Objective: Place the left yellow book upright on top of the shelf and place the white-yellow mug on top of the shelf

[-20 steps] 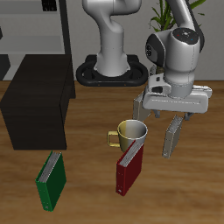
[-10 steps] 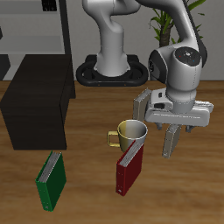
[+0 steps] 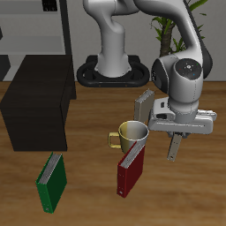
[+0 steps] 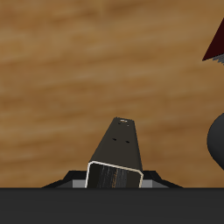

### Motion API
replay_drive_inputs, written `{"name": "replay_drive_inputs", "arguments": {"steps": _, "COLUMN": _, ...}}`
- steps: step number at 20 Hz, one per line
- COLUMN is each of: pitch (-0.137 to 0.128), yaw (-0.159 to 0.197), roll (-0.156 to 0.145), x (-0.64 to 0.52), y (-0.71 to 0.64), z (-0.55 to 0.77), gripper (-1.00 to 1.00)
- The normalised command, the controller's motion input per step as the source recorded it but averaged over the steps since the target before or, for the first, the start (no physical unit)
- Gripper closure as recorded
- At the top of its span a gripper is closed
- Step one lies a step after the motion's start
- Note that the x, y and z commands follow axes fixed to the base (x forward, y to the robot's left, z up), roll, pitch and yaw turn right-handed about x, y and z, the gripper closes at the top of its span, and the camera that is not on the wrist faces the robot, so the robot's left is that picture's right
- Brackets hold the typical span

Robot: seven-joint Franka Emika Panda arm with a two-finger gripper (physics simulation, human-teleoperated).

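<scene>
The white-yellow mug [image 3: 133, 134] stands on the table with its yellow handle toward the shelf. The shelf [image 3: 37, 99], a low black cabinet, stands apart from it, and its top is bare. A khaki book [image 3: 145, 99], the left yellow book, stands just behind the mug and is partly hidden by my gripper's body. My gripper [image 3: 172, 157] hangs low beside the mug, on the side away from the shelf. Its fingers point down, and hold another khaki book. In the wrist view this book shows as one dark wedge over bare wood.
A dark red book [image 3: 130, 169] stands just in front of the mug, and its corner shows in the wrist view [image 4: 217, 44]. A green book [image 3: 51, 182] stands near the table's front edge. A tall grey-framed rack [image 3: 55, 31] and the robot's base [image 3: 111, 72] are at the back.
My gripper has come down toward the table beside the mug and shifted slightly away from the shelf. The book in my gripper has turned slightly; the mug and the other books have not moved.
</scene>
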Motion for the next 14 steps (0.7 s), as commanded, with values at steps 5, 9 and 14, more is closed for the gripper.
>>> {"name": "replay_drive_inputs", "arguments": {"steps": 5, "pitch": -0.026, "yaw": 0.002, "roll": 0.019, "x": -0.05, "y": 0.03, "z": 0.18, "gripper": 1.00}}
{"name": "replay_drive_inputs", "arguments": {"steps": 9, "pitch": -0.078, "yaw": 0.012, "roll": 0.018, "x": -0.17, "y": -0.06, "z": 0.63, "gripper": 1.00}}
{"name": "replay_drive_inputs", "arguments": {"steps": 14, "pitch": -0.046, "yaw": 0.002, "roll": 0.023, "x": -0.13, "y": -0.11, "z": 0.56, "gripper": 1.00}}
